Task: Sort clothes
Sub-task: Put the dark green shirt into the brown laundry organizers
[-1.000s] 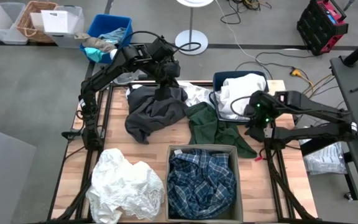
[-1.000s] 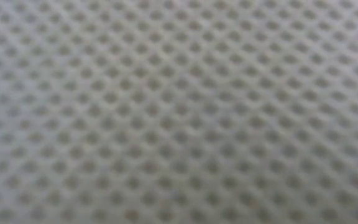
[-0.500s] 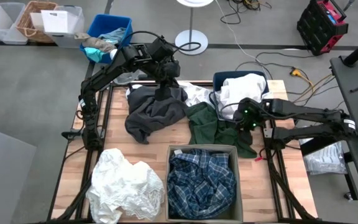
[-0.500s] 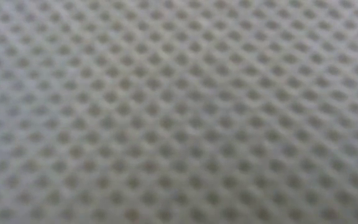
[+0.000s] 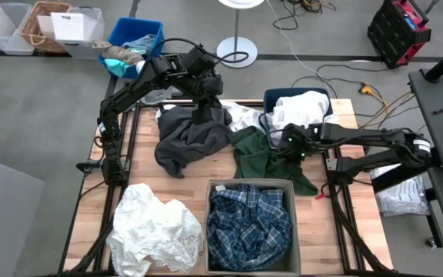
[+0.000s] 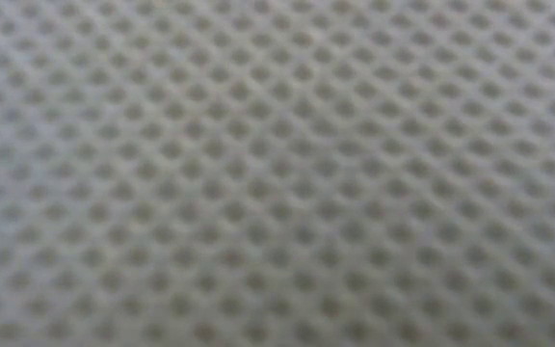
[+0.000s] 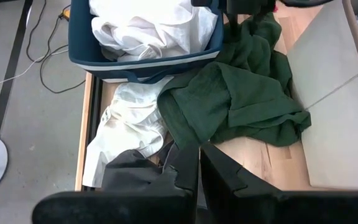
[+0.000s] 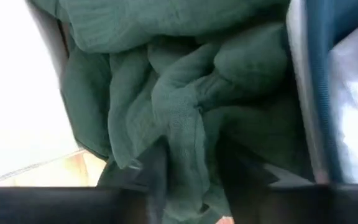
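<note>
Right of the high view's centre, the right gripper (image 5: pixel 287 148) sat on the dark green garment (image 5: pixel 261 158), fingers (image 8: pixel 154 171) astride a fold, grip unclear. At upper centre, the left gripper (image 5: pixel 201 117) hovered shut above the charcoal grey garment (image 5: pixel 183 142).

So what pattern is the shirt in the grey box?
Blue-and-white plaid; the shirt in the grey box shows best in the high view.

Low view filled entirely by a blurred dotted mesh surface (image 6: pixel 277 173), table and both arms hidden there, right gripper (image 8: pixel 191 180) fingertips in the right wrist view's lower middle, dark green garment (image 8: pixel 185 106) bunched between its 2 fingers, blurred.
</note>
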`<state>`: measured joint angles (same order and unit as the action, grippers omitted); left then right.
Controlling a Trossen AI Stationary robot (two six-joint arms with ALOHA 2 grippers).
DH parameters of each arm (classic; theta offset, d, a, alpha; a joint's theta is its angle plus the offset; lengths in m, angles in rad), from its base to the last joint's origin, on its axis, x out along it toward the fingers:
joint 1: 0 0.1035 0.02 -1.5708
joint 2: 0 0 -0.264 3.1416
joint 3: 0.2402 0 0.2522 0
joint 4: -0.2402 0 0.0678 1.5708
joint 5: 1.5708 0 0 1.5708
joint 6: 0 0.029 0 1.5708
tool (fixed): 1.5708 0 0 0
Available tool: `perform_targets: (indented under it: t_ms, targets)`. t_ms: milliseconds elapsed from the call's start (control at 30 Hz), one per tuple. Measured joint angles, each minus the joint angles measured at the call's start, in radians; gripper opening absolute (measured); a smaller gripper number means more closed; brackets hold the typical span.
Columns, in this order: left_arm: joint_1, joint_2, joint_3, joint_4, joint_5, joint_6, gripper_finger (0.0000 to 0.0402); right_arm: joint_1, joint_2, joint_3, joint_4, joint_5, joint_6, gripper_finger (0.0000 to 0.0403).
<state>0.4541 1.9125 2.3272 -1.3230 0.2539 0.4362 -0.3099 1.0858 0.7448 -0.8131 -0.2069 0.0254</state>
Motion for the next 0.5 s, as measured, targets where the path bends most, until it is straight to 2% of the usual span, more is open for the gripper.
perform_targets:
  t_ms: [133,300,500]
  targets:
    - [0.0,0.0,0.0,0.001,0.0,0.0,0.0,0.0,-0.007,0.0,0.0,-0.009,-0.008,0.0025]
    - [-0.004,0.0,0.0,0.001,0.008,0.0,0.0,0.0,-0.071,0.038,-0.028,-0.011,0.041,0.001]
    - [-0.004,0.0,0.0,0.072,0.15,-0.026,0.0,0.0,-0.124,0.19,-0.049,-0.027,0.076,0.0009]
